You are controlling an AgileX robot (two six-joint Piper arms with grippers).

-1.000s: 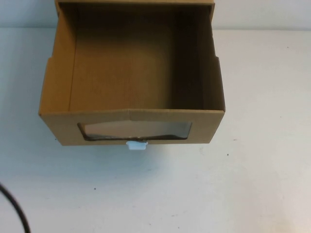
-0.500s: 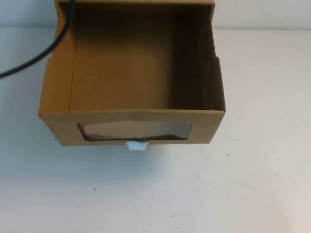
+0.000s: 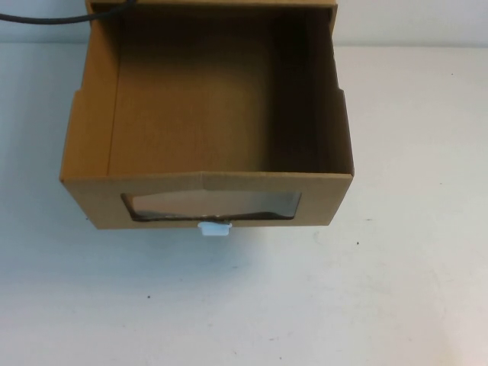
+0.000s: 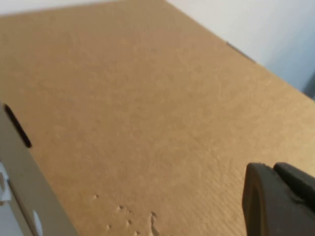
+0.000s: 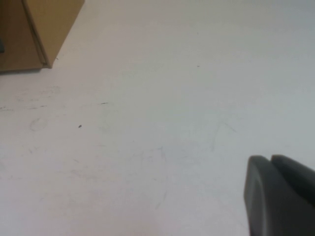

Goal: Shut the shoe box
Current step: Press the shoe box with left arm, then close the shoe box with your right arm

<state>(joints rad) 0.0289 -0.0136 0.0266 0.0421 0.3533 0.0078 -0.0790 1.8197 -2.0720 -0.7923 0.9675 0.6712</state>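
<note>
A white table [image 3: 396, 290] is spreading across the scene, showing a few tiny dark specks and faint scuffs. A thin black cable [image 3: 46, 18] is crossing the far left corner.

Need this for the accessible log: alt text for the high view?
A brown shoe box sits pulled open on a white table, its front window and small white tab facing the camera. Neither the left gripper nor the right gripper shows here.

The shoe box [image 3: 206, 114] is cut off by the high view's upper edge; both grippers are kept outside that frame.
</note>
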